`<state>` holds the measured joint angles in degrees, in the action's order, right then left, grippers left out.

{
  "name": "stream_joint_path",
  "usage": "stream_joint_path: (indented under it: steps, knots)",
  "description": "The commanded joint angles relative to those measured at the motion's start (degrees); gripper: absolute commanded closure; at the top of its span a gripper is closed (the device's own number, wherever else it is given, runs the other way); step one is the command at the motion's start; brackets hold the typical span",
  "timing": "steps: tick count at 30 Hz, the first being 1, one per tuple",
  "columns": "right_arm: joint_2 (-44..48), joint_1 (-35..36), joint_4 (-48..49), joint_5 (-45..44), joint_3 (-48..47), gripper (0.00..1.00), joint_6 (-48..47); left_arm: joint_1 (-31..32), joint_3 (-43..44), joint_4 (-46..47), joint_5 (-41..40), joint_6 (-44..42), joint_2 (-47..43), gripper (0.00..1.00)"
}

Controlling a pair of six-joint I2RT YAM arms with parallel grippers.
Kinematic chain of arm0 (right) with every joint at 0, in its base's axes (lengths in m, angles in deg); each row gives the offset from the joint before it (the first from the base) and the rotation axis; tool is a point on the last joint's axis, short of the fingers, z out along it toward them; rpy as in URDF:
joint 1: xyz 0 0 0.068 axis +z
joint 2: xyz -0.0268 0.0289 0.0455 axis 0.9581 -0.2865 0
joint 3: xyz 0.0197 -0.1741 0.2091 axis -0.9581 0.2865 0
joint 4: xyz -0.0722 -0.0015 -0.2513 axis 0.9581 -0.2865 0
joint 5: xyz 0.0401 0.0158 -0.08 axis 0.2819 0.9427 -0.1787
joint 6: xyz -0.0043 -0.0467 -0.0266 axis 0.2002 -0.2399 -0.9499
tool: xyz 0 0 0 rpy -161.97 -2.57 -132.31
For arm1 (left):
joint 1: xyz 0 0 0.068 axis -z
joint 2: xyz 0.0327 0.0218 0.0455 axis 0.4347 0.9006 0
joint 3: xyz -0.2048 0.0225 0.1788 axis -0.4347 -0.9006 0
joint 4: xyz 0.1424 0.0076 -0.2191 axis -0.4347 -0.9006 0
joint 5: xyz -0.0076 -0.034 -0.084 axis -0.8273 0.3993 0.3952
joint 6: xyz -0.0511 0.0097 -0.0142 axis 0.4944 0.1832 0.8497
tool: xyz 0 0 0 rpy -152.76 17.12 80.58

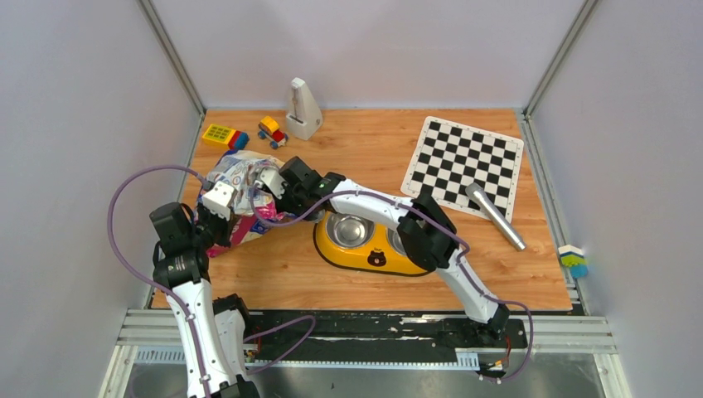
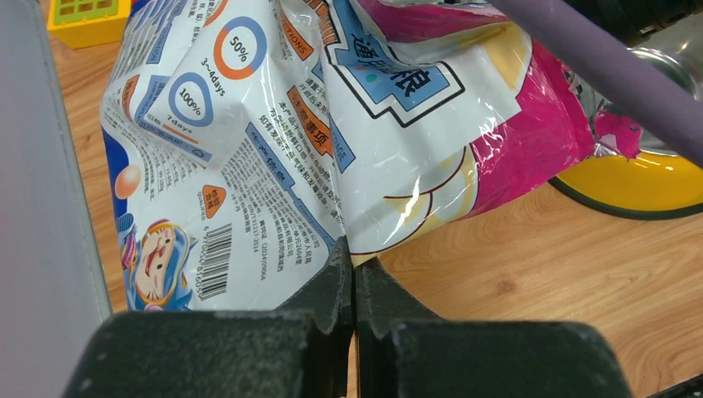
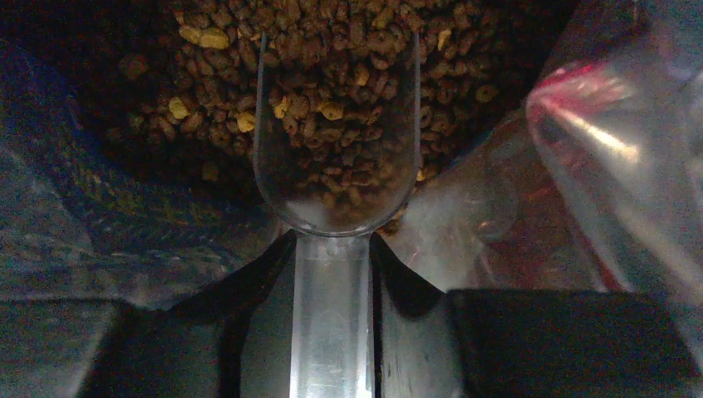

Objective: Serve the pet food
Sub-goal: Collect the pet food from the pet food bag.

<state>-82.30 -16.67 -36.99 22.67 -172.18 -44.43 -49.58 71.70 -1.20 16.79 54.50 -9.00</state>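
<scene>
Left gripper [image 2: 354,280] pressed tight on a fold of the bag [image 2: 273,141]. Right gripper [image 3: 332,249] clamps the flat handle of the clear scoop [image 3: 336,157], its rounded bowl down among the pet food [image 3: 332,41] deep inside the bag. Risks: the glossy, crinkly film could slide out of my left pinch and collapse onto the scoop. The smooth plastic handle could twist and tip small, dry pellets short of the yellow feeder [image 1: 369,253], and they'd roll.

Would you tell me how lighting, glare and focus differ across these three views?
Top external: evenly lit and sharp, shadows soft. Left wrist: bright, white glare streaks on the glossy pet food bag. Right wrist: dim inside the bag, kibble murky around the clear scoop, the bag's inner wall blurred at right.
</scene>
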Motion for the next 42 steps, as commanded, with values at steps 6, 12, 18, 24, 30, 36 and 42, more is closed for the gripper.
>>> stream_joint_path:
  steps: [6, 12, 18, 24, 30, 36, 42]
  knots:
    - [13.5, 1.0, 5.9, 3.6, 6.2, 1.00, 3.6, 0.3, 3.2, 9.6, 8.7, 2.3, -2.3, 1.00]
    - [18.5, 1.0, 6.5, 3.8, 10.3, 1.00, 3.1, 0.3, 3.1, 10.3, 6.7, 3.2, -2.4, 1.00]
    - [24.1, 0.3, 8.1, 4.6, 17.0, 1.00, 2.0, 0.3, 3.1, 10.5, 5.9, 3.5, -2.5, 1.00]
    - [31.0, -1.3, 9.0, 5.0, 23.8, 1.00, -1.0, 0.2, 3.0, 10.6, 5.7, 3.5, -2.6, 1.00]
    - [34.6, -3.7, 9.3, 5.1, 27.7, 1.00, -3.0, 0.0, 3.2, 10.4, 6.7, 3.5, -2.7, 1.00]
    - [37.0, -5.5, 9.7, 6.8, 29.7, 1.00, -3.4, -0.2, 3.2, 10.1, 7.1, 3.2, -2.6, 1.00]
    - [43.0, -7.9, 9.5, 8.6, 33.4, 1.00, -5.0, -0.2, 3.0, 9.8, 7.0, 2.9, -2.8, 1.00]
